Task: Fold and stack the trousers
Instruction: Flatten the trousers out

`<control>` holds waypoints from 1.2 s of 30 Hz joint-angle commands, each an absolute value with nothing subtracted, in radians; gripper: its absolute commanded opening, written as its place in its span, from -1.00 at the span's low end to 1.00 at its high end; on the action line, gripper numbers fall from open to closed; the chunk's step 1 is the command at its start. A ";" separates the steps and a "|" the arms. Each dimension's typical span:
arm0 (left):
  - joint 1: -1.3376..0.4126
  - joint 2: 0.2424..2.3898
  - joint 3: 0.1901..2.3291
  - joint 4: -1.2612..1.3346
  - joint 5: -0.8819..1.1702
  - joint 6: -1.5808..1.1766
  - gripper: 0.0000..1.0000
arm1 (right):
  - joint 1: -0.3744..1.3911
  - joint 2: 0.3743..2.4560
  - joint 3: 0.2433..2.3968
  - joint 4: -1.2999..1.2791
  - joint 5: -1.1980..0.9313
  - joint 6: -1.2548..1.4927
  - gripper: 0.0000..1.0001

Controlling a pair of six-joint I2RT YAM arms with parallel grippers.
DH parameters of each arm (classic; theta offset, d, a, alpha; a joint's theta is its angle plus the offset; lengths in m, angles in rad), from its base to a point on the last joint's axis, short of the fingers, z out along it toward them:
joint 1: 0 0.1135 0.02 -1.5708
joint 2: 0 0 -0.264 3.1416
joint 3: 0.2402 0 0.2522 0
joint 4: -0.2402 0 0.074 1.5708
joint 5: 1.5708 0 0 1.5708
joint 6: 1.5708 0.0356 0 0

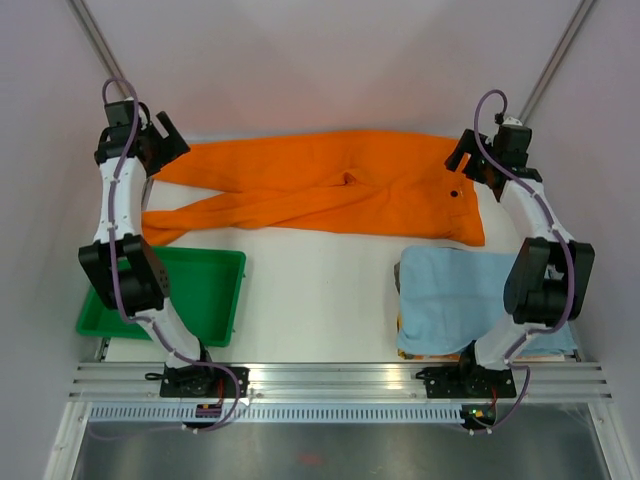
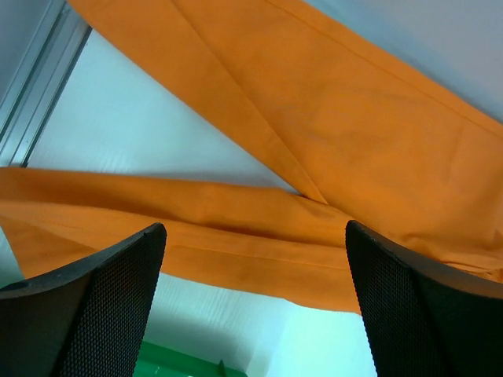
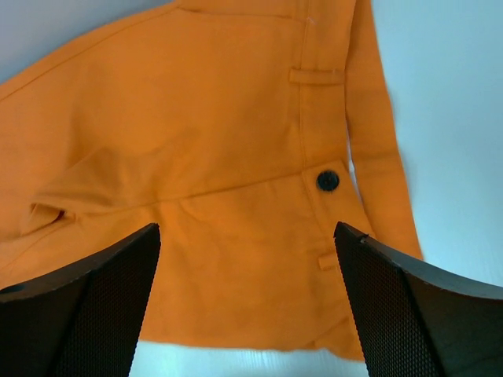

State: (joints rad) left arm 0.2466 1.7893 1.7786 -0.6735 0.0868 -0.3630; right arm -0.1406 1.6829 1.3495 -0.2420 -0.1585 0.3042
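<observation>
1. Black mesh-padded fingers (image 2: 102,306) of the left claw (image 2: 253,228) stand spread wide and hold nothing. They hang over the legs of the bright orange soft-fabric long trousers (image 1: 330,195).
2. Right claw (image 3: 245,228) gapes just as wide and empty above the waistband, near a round black button (image 3: 328,181).
3. Trousers lie flat across the far part of the white desk (image 1: 320,290), waist to the right and legs splayed left.
4. Green plastic tray (image 1: 215,262) sits near-left, close to one leg end; a folded light blue cloth (image 1: 450,290) lies near-right.
</observation>
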 commanded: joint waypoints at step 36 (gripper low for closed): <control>0.256 2.447 2.154 -0.661 -0.028 -0.353 0.64 | -0.112 2.595 2.249 -0.526 0.127 0.132 -1.00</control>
State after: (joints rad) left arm 0.2512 2.4454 2.1357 -0.7261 -0.0780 -0.2821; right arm -0.0891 2.5408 2.2063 -0.4969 0.0990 0.1223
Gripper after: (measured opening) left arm 0.814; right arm 0.016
